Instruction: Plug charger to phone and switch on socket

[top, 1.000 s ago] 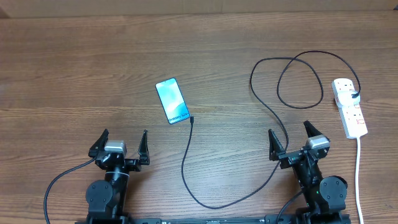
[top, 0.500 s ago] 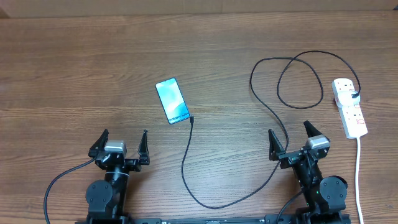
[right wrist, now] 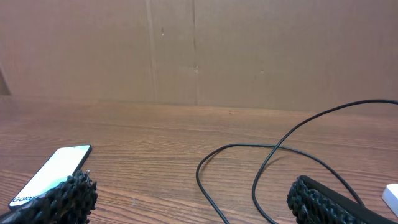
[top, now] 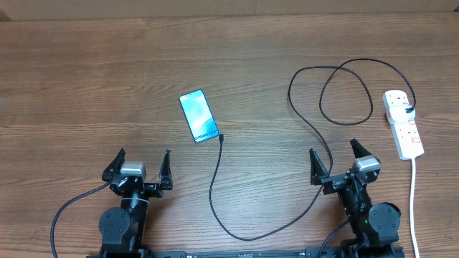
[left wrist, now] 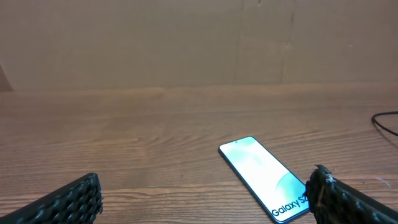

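The only readable writing is on the phone [top: 199, 117]: the left wrist view shows "Galaxy S" in dark letters across the near end of its pale blue-teal screen [left wrist: 264, 177], the rest cut off behind a finger. In the right wrist view the same word is partly hidden, but its start "Galax" can be read. From overhead the phone lies flat just off the table's middle toward 10 o'clock, slightly slanted, with its lettered end nearer the arms. The charger [top: 211, 188] runs from its small connector tip [top: 221, 137], which is just beside the phone's near right corner, down toward 6 o'clock. It then sweeps up to loose loops at 2 o'clock and ends in a black plug [top: 409, 110] in the socket [top: 402, 123]. The socket lies at 3 o'clock near the table edge, and its white cord [top: 414, 193] trails toward 5 o'clock. The left gripper [top: 143, 156] at 7 o'clock and the right gripper [top: 333, 149] at 5 o'clock both have their fingers spread wide and hold nothing. The table [top: 86, 79] is brown wood grain, backed by a plain cardboard wall [left wrist: 186, 43].
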Robot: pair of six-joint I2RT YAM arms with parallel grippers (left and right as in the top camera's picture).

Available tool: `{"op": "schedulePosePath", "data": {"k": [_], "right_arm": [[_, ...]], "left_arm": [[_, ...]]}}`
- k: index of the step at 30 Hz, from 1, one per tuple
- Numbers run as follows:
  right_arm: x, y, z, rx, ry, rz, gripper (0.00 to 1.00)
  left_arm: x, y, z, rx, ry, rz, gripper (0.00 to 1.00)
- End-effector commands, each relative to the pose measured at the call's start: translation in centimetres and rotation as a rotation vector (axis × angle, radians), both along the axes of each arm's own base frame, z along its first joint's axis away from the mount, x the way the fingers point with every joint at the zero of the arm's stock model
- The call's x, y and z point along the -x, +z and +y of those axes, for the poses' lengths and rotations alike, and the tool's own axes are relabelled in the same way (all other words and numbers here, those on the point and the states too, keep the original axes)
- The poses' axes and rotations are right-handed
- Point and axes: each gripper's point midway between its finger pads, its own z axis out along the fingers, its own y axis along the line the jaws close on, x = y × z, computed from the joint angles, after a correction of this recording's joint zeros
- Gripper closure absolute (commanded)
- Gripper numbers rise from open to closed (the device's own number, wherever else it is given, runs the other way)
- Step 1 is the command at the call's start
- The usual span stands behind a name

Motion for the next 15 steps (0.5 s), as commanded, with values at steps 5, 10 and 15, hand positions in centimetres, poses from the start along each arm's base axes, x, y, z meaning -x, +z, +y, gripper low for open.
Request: {"op": "schedulePosePath", "data": {"k": [5, 10, 15], "right_arm": [[-0.09, -0.45, -0.12, 0.002, -0.005, 0.008, 0.0], [-0.09, -0.45, -0.12, 0.002, -0.005, 0.008, 0.0], [-0.09, -0.45, -0.12, 0.002, -0.005, 0.008, 0.0]], "left_arm": [[0.02, 0.05, 0.27, -0.019, 0.011, -0.008, 0.0], [0.02, 0.05, 0.27, -0.019, 0.011, -0.008, 0.0], [0.02, 0.05, 0.27, -0.019, 0.011, -0.008, 0.0]]}}
